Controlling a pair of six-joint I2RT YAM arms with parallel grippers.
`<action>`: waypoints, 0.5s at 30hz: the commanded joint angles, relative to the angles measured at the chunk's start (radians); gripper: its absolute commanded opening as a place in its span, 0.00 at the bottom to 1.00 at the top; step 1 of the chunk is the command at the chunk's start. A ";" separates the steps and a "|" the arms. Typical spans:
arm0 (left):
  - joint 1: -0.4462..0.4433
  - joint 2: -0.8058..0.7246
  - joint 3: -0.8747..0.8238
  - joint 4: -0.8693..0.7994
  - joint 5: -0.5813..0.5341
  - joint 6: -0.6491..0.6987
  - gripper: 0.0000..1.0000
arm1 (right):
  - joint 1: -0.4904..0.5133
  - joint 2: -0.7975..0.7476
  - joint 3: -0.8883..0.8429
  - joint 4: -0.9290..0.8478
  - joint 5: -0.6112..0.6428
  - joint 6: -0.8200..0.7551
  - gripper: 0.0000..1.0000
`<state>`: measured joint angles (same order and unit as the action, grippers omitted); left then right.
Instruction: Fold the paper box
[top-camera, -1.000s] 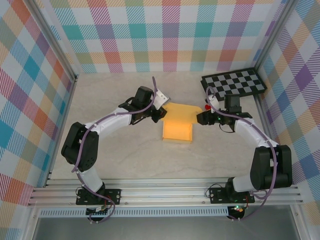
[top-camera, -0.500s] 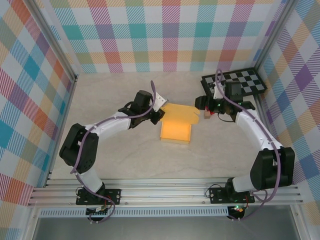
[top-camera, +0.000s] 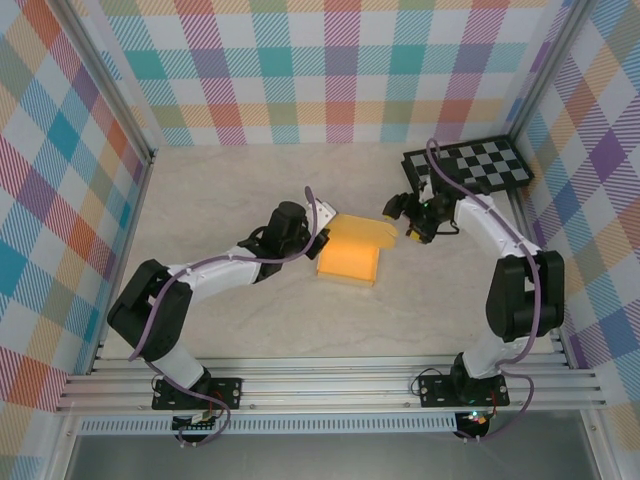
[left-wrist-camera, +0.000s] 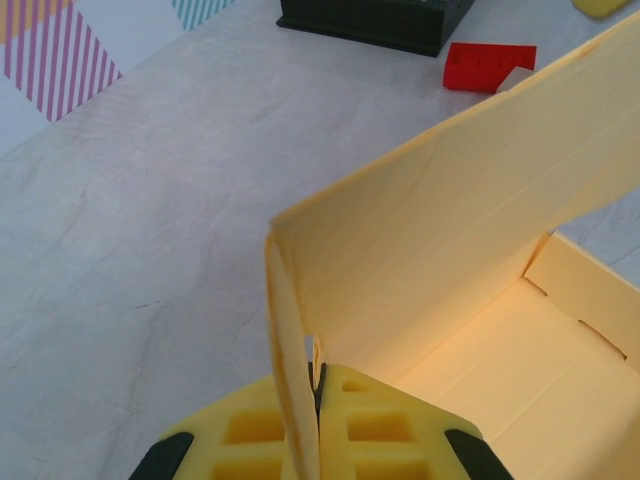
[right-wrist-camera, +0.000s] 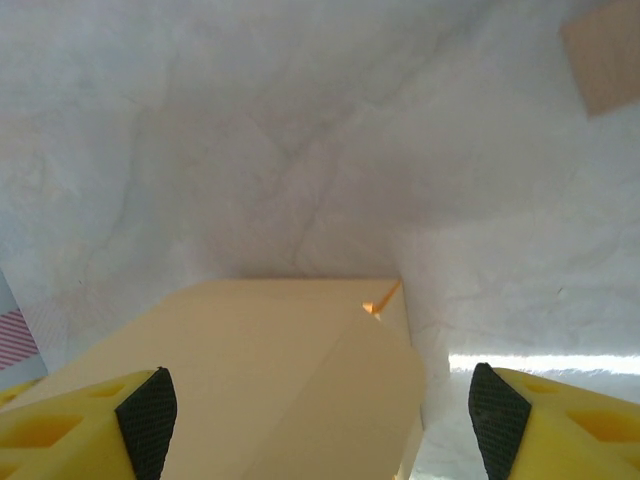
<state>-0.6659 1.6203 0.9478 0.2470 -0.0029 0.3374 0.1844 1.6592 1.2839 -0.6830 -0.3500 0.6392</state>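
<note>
A half-folded box (top-camera: 350, 258) sits near the middle of the table (top-camera: 230, 330), its tray open upward and its lid (left-wrist-camera: 450, 220) raised at a slant. The left gripper (top-camera: 316, 236) pinches the thin side wall (left-wrist-camera: 285, 330) at the box's left end, pads pressed together on the card. The right gripper (top-camera: 402, 222) hovers at the box's far-right corner with jaws spread wide, the lid's corner between them and neither pad touching it. The hazards, judged from this: with only one thin wall held, a push from the right could slide or swing the whole box toward the table's left edge instead of creasing the lid. The pinched wall could also buckle or tear along its fold. If the right jaws close off-centre, they may crush the lid's corner rather than guide it down over the tray. A red block (left-wrist-camera: 488, 67) and a checkerboard (top-camera: 470, 165) lie toward the table's far-right corner, near enough that a wide swing of the right arm could knock them
</note>
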 joint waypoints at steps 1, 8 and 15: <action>-0.015 -0.022 -0.017 0.049 -0.072 -0.008 0.00 | 0.034 0.003 -0.014 -0.002 -0.087 0.065 0.80; -0.033 -0.026 -0.026 0.064 -0.085 -0.082 0.00 | 0.086 0.027 -0.030 0.058 -0.193 0.144 0.79; -0.068 -0.010 -0.037 0.071 -0.108 -0.138 0.00 | 0.117 0.001 -0.072 0.209 -0.306 0.331 0.79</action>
<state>-0.6998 1.6199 0.9318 0.2989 -0.1112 0.2363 0.2829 1.6745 1.2308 -0.5724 -0.5415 0.8501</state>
